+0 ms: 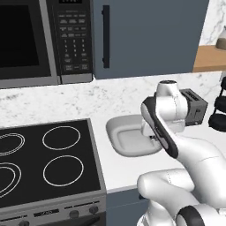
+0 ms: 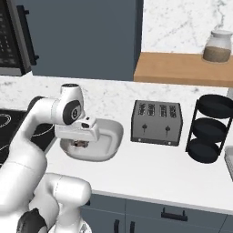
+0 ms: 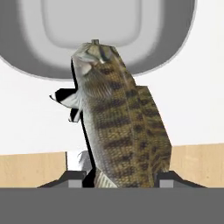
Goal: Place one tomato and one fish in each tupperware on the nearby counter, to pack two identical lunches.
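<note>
My gripper point(image 3: 120, 179) is shut on the tail end of a fish point(image 3: 120, 127), olive-brown and scaly, whose head points toward a light-grey tupperware point(image 3: 26, 48). From the right base view the gripper point(image 2: 81, 144) hangs low over that tupperware point(image 2: 113, 136), with the fish point(image 2: 82, 144) showing as a small dark patch under the hand. In the left base view the tupperware point(image 1: 117, 132) sits on the white counter point(image 1: 123, 170) just right of the stovetop, partly hidden by my arm. Its visible floor is bare. The tomatoes are out of view.
A grey toaster point(image 2: 156, 122) stands right of the tupperware, and a black tiered rack point(image 2: 209, 129) beyond it. The black stovetop point(image 1: 44, 159) lies to the left under a microwave point(image 1: 44, 39). A jar point(image 2: 217, 45) rests on a wooden shelf. A light-grey sliver point(image 2: 229, 158) touches the right edge.
</note>
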